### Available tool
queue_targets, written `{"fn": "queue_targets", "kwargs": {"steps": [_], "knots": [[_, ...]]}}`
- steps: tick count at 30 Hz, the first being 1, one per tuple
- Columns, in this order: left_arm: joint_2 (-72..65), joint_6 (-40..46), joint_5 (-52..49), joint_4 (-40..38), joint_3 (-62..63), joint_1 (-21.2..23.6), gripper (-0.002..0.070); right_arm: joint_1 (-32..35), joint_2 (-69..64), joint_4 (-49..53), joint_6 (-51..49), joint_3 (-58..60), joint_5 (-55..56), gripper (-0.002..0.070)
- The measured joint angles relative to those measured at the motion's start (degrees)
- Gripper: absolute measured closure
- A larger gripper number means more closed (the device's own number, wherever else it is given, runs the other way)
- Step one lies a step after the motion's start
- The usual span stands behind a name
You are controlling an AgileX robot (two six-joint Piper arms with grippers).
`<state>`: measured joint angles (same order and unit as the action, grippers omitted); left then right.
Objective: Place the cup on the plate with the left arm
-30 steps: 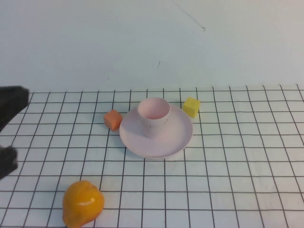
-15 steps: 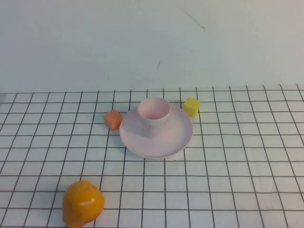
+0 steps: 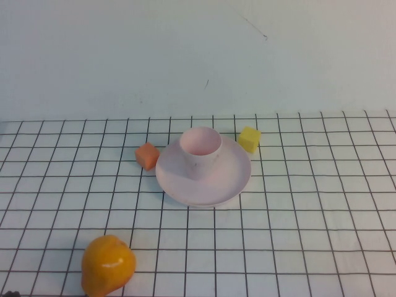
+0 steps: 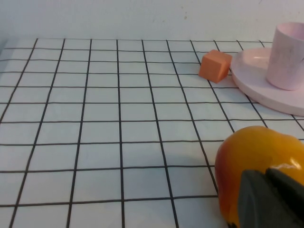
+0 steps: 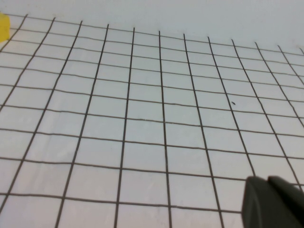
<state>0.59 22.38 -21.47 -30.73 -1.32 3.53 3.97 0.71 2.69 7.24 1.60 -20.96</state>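
1. Here, left gripper [image 4: 271,199]: low near the table's front-left edge, just behind the orange fruit [image 3: 107,265]; fingers shut, empty.
2. Orange cube [image 3: 147,155] just beside the plate's left rim.
3. Cup [image 3: 200,150] upright on the plate [image 3: 229,182], untouched.
4. Yellow cube [image 3: 249,138] at the plate's far-right rim.
5. Right gripper [image 5: 270,202]: over bare grid; fingers shut, empty.

Ahead of you stands a plain pale wall [image 3: 198,55], bare but for a thin dark scratch [image 3: 250,26] high up and a small mark [image 3: 206,83] lower down; below it you have a white table surface [image 3: 322,216] ruled with a black grid, meeting the wall in a straight line; the light falls soft and even.
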Motion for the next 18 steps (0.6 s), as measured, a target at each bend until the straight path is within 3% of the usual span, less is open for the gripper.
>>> {"fn": "queue_targets", "kwargs": {"steps": [8, 14, 18], "knots": [[0.0, 0.0, 0.33, 1.46, 0.0, 0.0, 0.0676, 0.0, 0.0, 0.0, 0.0, 0.0, 0.0, 0.0678], [0.0, -2.75, 2.43, 14.97, 0.0, 0.0, 0.0676, 0.0, 0.0, 0.0, 0.0, 0.0, 0.0, 0.0678], [0.12, -9.04, 2.48, 18.52, 0.0, -0.55, 0.0676, 0.0, 0.0, 0.0, 0.0, 0.0, 0.0, 0.0678]]}}
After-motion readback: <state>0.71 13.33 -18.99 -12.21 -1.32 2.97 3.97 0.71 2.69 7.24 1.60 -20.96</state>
